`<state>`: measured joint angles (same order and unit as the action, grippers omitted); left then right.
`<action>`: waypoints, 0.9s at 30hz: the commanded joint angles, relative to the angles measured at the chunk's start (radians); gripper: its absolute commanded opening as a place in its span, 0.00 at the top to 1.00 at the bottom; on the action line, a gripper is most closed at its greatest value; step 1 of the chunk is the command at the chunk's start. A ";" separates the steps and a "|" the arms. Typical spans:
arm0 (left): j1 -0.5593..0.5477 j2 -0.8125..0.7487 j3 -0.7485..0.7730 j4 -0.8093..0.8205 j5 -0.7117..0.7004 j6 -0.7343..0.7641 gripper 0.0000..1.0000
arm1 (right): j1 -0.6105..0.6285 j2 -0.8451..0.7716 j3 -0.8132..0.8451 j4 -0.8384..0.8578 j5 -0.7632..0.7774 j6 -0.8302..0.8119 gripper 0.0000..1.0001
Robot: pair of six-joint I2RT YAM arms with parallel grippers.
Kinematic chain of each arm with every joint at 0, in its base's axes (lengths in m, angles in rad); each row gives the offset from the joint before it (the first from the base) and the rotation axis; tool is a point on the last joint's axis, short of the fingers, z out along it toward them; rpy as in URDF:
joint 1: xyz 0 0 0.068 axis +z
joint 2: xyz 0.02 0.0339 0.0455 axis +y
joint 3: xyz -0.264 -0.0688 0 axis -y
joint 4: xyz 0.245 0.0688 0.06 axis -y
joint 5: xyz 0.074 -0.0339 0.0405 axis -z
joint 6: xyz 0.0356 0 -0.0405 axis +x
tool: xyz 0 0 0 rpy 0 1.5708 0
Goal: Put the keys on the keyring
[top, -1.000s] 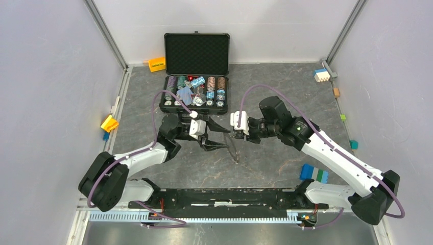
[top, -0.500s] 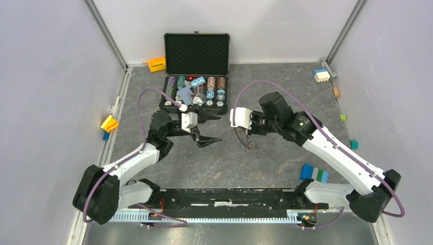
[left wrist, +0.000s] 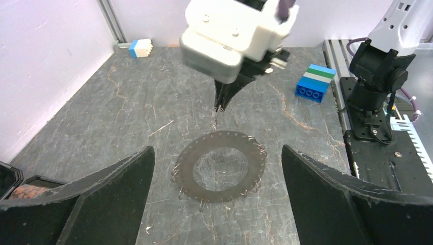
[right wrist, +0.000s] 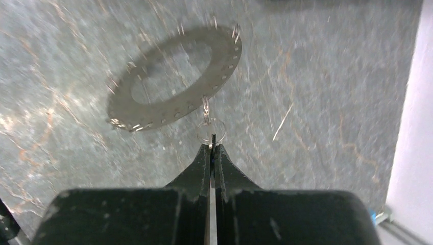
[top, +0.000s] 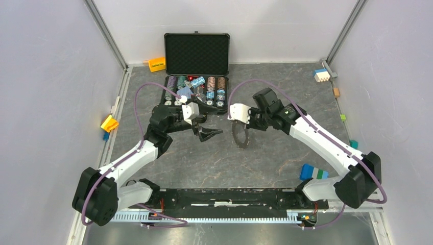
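Robot lab test cell: white panel walls [top: 46, 76] w/ alu corner posts [top: 105, 33] round grey tabletop [top: 214, 163].

Your left pincer [top: 219, 122] stands wide, with bare tabletop [top: 204, 163] between it and the toothed ring [left wrist: 185, 171]. The right pincer [right wrist: 212, 149], pinched on a small loop [right wrist: 211, 131], blocks the ring's opposite edge. The black case [top: 196, 53] crowds you toward the back wall. The blue brick [left wrist: 315, 81] sits well apart.
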<state>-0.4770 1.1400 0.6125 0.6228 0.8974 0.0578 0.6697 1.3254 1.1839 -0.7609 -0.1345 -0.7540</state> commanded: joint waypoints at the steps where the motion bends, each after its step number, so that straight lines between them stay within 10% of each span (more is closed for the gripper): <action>1: 0.006 -0.011 0.014 0.006 -0.027 -0.009 0.00 | -0.096 0.032 -0.041 0.017 -0.003 -0.082 1.00; 27: 0.005 -0.013 0.008 0.008 0.023 -0.019 0.00 | -0.390 0.305 -0.257 0.037 0.126 -0.339 0.97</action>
<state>-0.4770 1.1400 0.6125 0.6228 0.9001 0.0566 0.2939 1.6119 0.9409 -0.7605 -0.0307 -1.0527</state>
